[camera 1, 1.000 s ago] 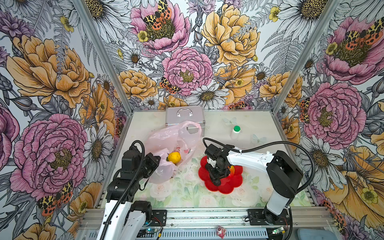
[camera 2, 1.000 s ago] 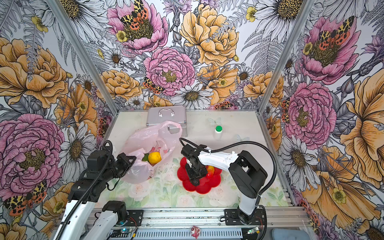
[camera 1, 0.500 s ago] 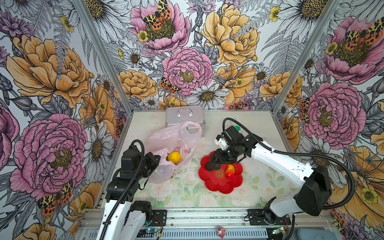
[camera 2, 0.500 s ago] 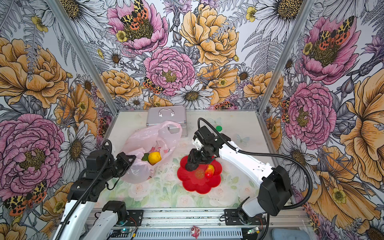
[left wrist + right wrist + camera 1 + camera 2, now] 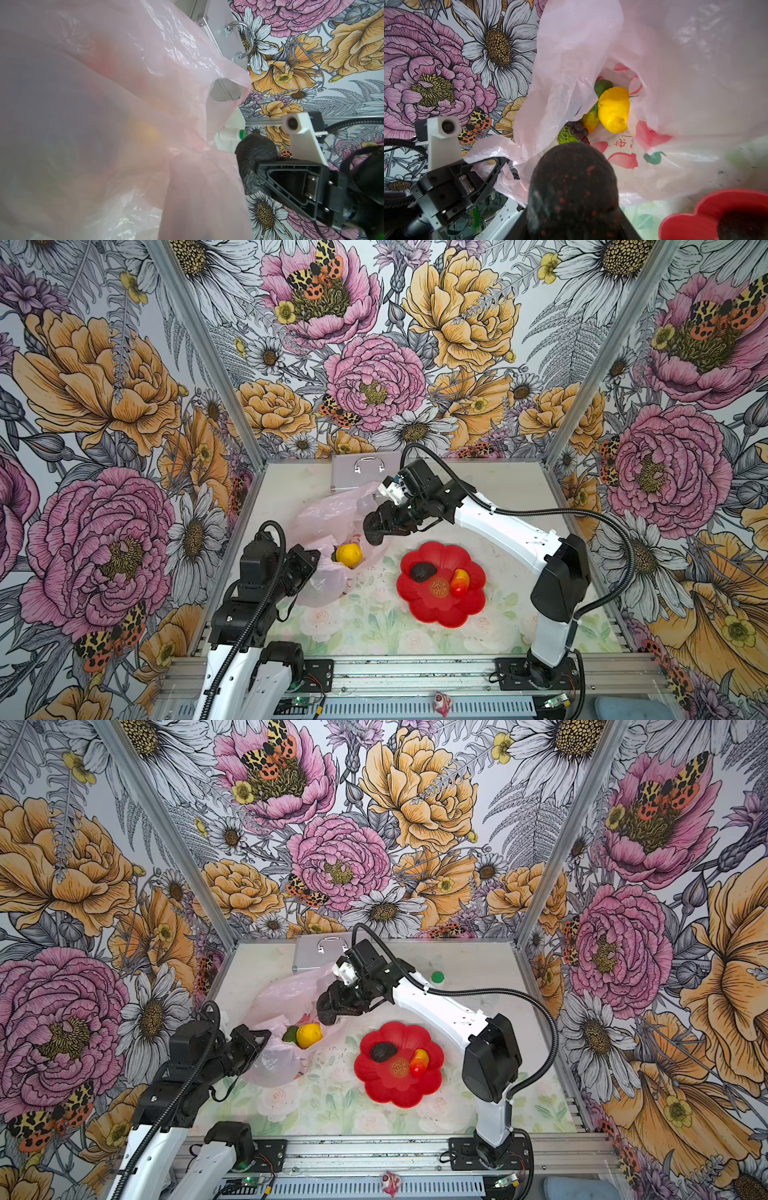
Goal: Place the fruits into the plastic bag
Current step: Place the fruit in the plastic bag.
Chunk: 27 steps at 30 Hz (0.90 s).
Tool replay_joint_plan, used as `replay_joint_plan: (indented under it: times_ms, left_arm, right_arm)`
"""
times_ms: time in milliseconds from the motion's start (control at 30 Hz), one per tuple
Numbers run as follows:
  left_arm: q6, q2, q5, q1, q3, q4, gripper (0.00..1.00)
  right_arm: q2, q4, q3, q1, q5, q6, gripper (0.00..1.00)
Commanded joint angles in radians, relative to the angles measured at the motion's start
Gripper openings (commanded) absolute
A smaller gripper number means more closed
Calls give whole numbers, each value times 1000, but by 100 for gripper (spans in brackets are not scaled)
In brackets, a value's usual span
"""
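Pink film is the weak link here imo. The bag lies slumped just beside the plate, on the left arm's side of it. Its mouth is turned toward the plate and is only propped open because the left gripper has its fingers clamped tight on a fold of the rim. That stuff looks thin and slippery. If the fold creeps out of the pinch, I'd expect the mouth to flop shut right when something gets dropped.

The right gripper hangs between plate and bag, over the lip nearest the plate, fingers closed around an avocado. From its wrist view it looks lined up with the opening, but barely past the edge. Let go there and I reckon it could hit the lip, fold it under and roll back over the table toward the plate. Pushing deeper has its own catch: the fingers could snag loose film and drag the whole bag.

A second avocado sits on the plate, so that's one more trip at least.

The lemon rests right at the mouth, on the plate side of the pile, so a hard drop might bump it out. A small mango waits on the plate too, apart from the avocado. The lime and grapes are tucked deeper in, farther from the plate, and look safe enough.
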Motion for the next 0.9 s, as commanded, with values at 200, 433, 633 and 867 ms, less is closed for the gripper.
replay_joint_plan:
  times_ms: [200, 433, 633, 867]
  left_arm:
    - [-12, -6, 1, 7, 8, 54, 0]
    - [-2, 25, 12, 7, 8, 78, 0]
    - [4, 63, 24, 7, 8, 108, 0]
    - [14, 112, 31, 9, 22, 138, 0]
  right_arm:
    - [159, 23, 156, 73, -69, 38, 39]
    - [221, 22, 184, 95, -94, 49, 39]
    - [253, 21, 206, 108, -118, 49, 52]
    - [267, 20, 227, 106, -135, 37, 61]
